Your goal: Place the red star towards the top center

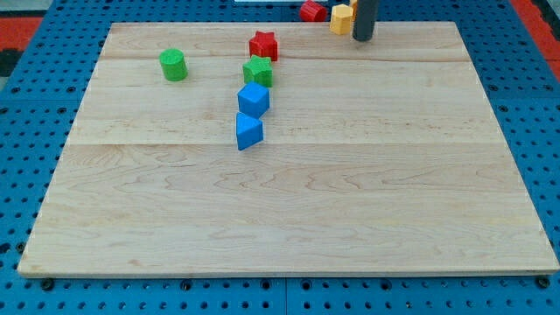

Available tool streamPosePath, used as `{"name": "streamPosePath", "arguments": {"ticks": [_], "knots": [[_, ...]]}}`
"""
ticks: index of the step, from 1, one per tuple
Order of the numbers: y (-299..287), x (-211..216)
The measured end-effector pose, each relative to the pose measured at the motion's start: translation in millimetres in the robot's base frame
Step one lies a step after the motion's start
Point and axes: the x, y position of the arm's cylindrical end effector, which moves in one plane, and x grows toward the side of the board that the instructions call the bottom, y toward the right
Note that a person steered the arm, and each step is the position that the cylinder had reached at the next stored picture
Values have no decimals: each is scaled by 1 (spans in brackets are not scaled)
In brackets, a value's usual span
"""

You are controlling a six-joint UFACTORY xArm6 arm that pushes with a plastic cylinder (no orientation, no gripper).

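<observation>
The red star [263, 45] is seen lying near the top edge of the bench [350, 219], a little to the left of that edge's middle, with a green block [258, 72] just below it, touching or nearly so. Below these, a blue cube [253, 100] and a blue wedge-shaped block [248, 131] are lined up in a loose column running toward the bench's centre. A green cylinder [173, 65] is set well apart toward the top left corner. At the top edge, right of its middle, a red block [312, 11] and a yellow block [341, 19] are found close together, the yellow one just beside the rod. No fingers are fitted to this arm, so nothing can be said of them being spread or pressed together; the work is done by my tip [363, 38], which is planted at the top edge, right of the middle. From my tip the red star lies well off to the view's left and very slightly lower. The star is judged to be already close to the wanted spot, so only a short push to the view's right would be called for; to give it, my tip would first have to be carried round to the star's left side. The green block below should be left undisturbed in that approach.
</observation>
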Motion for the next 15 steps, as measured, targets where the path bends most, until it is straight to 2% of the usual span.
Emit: {"name": "streamPosePath", "arguments": {"ticks": [1,2,3,4,5,6,7,8,9,10,12,13,14,15], "knots": [[-58,28],[-114,27],[-122,40],[-136,37],[-149,16],[-172,23],[-190,-10],[-169,-34],[-191,-23],[-265,-28],[-207,-59],[-162,-58],[-129,-52],[-116,-8]]}}
